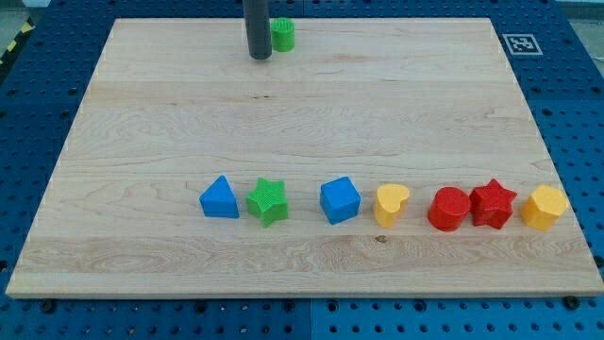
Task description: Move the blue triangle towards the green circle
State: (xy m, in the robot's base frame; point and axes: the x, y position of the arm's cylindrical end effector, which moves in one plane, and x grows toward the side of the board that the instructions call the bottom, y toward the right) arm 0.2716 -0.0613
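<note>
The blue triangle [219,198] lies on the wooden board at the lower left of a row of blocks. The green circle [282,35] stands near the view's top edge of the board. My tip [260,56] is at the view's top, just left of the green circle and close to it, far above the blue triangle. I cannot tell whether the rod touches the green circle.
Right of the blue triangle in a row: a green star [269,201], a blue cube [339,200], a yellow heart [391,204], a red cylinder [449,209], a red star [493,203], a yellow hexagon [545,207]. The board's [142,123] edges border a blue pegboard.
</note>
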